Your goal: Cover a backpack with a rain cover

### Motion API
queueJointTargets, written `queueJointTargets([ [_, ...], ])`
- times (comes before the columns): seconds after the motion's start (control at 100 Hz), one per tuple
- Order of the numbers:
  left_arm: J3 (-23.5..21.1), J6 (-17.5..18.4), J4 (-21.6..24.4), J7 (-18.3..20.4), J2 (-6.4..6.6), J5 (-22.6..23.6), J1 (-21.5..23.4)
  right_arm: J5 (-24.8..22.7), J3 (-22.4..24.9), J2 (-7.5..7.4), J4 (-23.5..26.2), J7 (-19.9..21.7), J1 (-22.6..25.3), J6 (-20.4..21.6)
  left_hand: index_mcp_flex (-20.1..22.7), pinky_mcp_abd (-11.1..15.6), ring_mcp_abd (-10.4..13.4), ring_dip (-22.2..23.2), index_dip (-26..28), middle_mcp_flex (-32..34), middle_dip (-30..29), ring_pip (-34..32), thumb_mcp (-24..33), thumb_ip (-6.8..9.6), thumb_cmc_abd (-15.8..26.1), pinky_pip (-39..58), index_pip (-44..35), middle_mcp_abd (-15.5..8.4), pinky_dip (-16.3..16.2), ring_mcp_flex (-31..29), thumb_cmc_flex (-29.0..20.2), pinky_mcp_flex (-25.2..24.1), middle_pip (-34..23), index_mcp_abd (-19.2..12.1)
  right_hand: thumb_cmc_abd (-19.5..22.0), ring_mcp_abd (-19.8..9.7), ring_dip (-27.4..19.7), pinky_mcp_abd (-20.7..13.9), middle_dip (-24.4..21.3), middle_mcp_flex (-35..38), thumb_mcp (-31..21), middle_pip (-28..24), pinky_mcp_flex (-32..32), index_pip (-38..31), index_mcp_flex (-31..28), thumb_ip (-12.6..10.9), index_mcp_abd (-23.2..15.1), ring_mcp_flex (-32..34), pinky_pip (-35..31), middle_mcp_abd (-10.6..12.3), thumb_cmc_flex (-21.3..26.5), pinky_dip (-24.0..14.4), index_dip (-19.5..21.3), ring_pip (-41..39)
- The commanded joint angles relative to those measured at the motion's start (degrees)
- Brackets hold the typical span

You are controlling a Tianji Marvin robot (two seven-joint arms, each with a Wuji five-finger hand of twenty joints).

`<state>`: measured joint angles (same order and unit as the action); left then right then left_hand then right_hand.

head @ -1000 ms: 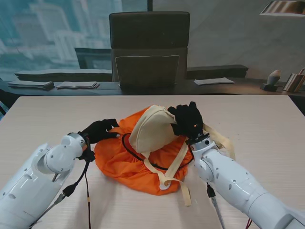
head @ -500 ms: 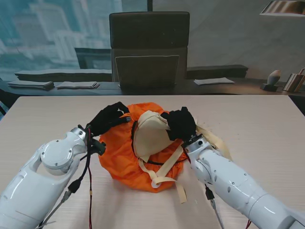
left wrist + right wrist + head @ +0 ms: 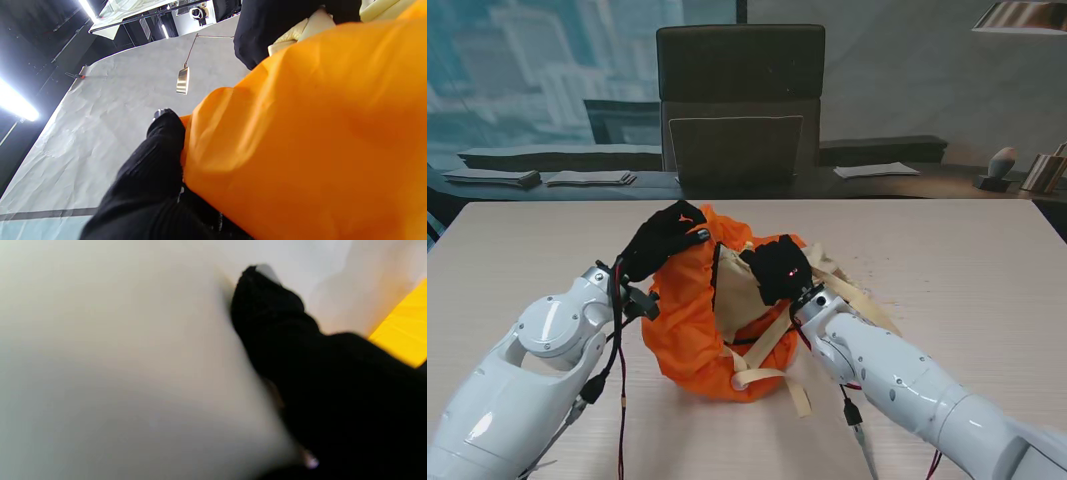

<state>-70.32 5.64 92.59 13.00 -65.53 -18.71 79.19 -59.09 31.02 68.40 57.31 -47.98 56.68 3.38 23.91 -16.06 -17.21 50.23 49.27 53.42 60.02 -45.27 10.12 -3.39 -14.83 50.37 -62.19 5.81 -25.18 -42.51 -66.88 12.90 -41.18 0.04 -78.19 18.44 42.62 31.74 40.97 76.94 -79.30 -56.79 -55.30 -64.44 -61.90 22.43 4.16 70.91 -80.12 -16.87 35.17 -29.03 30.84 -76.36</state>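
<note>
Orange nylon, the cover (image 3: 682, 320), is bunched round the cream pack (image 3: 735, 292) near the middle of the bench (image 3: 517, 250), a little towards me. The pack sits tipped up inside it, part of its cream face showing through the cover's open mouth, and its straps (image 3: 772, 355) trail out over the near rim onto the bench.

The left hand (image 3: 662, 240) is pinching the cover's far-left edge, fingers closed on the fabric and lifting it high; its wrist view shows a black fingertip (image 3: 166, 133) pressed against the orange cloth. The right hand (image 3: 777, 268) is clamped on the pack's upper right side, fingers curled over the cream fabric (its own wrist view is too blurred to add much beyond a dark finger against pale cloth).

As I judge it, the job is about half done. The cover already cups the pack's underside and left flank. What is left: the rim has not been drawn over the top and right side, the straps lie outside, and the elastic edge has not been seated all round.

No brand, label or writing can be read on cover, pack or bench in any view.
</note>
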Motion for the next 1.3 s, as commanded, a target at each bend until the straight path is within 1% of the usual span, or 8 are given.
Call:
queueJointTargets([
  [0.0, 0.3, -0.5, -0.4, 1.1, -1.01, -0.5, -1.4, 0.6, -1.0, -0.10, -0.5, 0.8, 0.4, -1.1, 1.0, 3.6, 1.6, -1.2, -0.4, 1.0, 1.3, 1.6, 2.9, -0.23, -0.9, -3.2, -0.2, -2.1, 1.5, 1.4, -1.9, -1.2, 1.0, -3.9, 1.5, -10.5, 2.0, 0.0, 0.4, 6.3, -7.2, -3.6, -0.3, -1.6, -4.3, 1.2, -7.9, 4.0, -1.3, -4.0, 6.1, -0.9, -1.6, -5.9],
  [0.19, 1.1, -6.7, -3.1, 5.9, 0.88, 9.6, -2.4, 1.7, -2.0, 0.67, -1.8, 1.1, -0.1, -2.1, 1.1, 0.7, 0.3, -4.8, -5.5, -3.4, -2.0, 5.6, -0.8, 1.25, -1.6, -1.4, 7.7, -0.6, 0.2, 6.6, 1.5, -4.2, 8.7, -4.9, 5.5, -11.0, 1.1, -1.5, -0.3, 6.2, -5.3, -2.3, 1.6, -0.6, -2.3, 0.7, -10.2, 4.1, -1.0, -1.8, 4.7, -1.4, -1.2, -4.1],
  [0.31, 3.0, -0.7, -6.2, 3.9, 2.35, 26.0, -3.3, 2.6, -1.6, 1.04, -2.0, 1.1, 0.2, -2.3, -6.9, 4.6, 3.0, -15.6, -20.0, -31.9, -30.8, 18.9, 15.7, -1.87, -11.2, -3.5, 28.6, 0.7, 1.3, 25.7, 29.8, -12.2, 19.4, -3.3, 7.4, -10.9, 0.7, -2.3, -0.4, 6.2, -3.9, -1.7, 2.7, 0.2, -1.3, 0.3, -10.6, 4.1, -1.3, -0.8, 4.0, -1.7, -0.9, -3.4],
  [0.6, 11.2, 8.8, -12.7, 4.4, 4.08, 40.8, -11.4, 3.3, 0.2, 1.07, 1.8, 3.6, 2.3, -2.1, -15.2, 4.1, 8.9, -28.9, -37.2, -45.1, -41.9, 35.8, 12.3, -2.39, -19.0, -26.8, 47.1, -2.1, 10.6, 38.8, 34.0, -16.9, 35.3, -6.4, 8.1, -10.7, -0.1, -3.3, -0.6, 6.2, -2.7, -0.9, 3.6, 0.7, -1.1, 0.0, -11.8, 4.0, -1.4, 0.1, 3.7, -1.8, -1.0, -2.3],
  [0.84, 18.4, 9.7, -18.5, -5.1, 2.66, 50.4, -16.4, 5.8, 2.0, 1.57, 4.7, 6.4, 4.6, 0.3, -15.4, 1.6, 8.5, -25.1, -29.4, -41.1, -34.6, 30.5, 19.2, -2.77, -20.9, -28.4, 37.5, -4.0, 6.4, 33.3, 34.3, -16.8, 23.6, -4.1, 11.8, -10.0, -1.6, -5.0, -1.0, 5.5, -1.7, 0.8, 7.4, 0.8, -0.2, -0.8, -13.7, 4.0, -1.0, 1.1, 3.6, -2.1, -0.8, 1.3],
  [1.03, 20.9, 9.5, -22.7, -13.8, 0.90, 53.6, -17.8, 8.4, 2.9, 2.61, 4.9, 6.4, 5.9, 0.3, 2.0, 0.4, 8.1, -17.5, -14.1, -21.5, -24.6, 18.7, 22.8, -2.06, -16.1, -21.1, 15.0, -8.5, 8.0, 22.6, 30.5, -16.8, 8.9, -14.0, 14.0, -9.4, -3.1, -6.2, -1.0, 3.7, -0.5, 1.1, 10.6, 1.1, 1.0, -1.4, -14.9, 3.9, -1.2, 1.9, 3.1, -2.5, 0.0, 4.4],
  [1.13, 21.8, 10.3, -24.4, -15.1, 0.30, 52.5, -18.6, 9.1, 3.7, 2.71, 5.3, 6.6, 6.4, 0.9, 14.0, 0.5, 8.6, -16.8, -11.2, -13.2, -22.2, 15.7, 9.1, -1.68, -8.7, -17.9, 7.3, -9.8, 8.5, 17.9, 18.8, -17.0, 6.3, -22.0, 15.0, -9.1, -4.4, -6.5, -2.0, 2.9, 0.5, 1.3, 11.3, 1.3, 1.9, -1.5, -14.9, 4.0, -1.2, 2.3, 2.4, -2.3, -0.3, 6.7],
  [1.29, 20.5, 10.1, -23.9, -15.6, 0.78, 54.4, -17.2, 8.5, 7.9, 0.58, 9.5, 11.8, 8.8, 2.5, 11.5, 1.5, 11.0, -18.2, 0.7, -7.4, -17.8, 15.3, 7.6, -2.29, -3.2, -12.5, 7.2, -10.6, 6.1, 14.2, 15.4, -16.5, 11.7, -22.9, 23.4, -8.6, -8.2, -10.2, -5.0, -19.1, 5.8, 4.1, 31.8, 13.5, 18.4, -4.8, -12.5, -15.9, 4.4, 4.6, -10.1, -1.9, 3.3, 16.5],
])
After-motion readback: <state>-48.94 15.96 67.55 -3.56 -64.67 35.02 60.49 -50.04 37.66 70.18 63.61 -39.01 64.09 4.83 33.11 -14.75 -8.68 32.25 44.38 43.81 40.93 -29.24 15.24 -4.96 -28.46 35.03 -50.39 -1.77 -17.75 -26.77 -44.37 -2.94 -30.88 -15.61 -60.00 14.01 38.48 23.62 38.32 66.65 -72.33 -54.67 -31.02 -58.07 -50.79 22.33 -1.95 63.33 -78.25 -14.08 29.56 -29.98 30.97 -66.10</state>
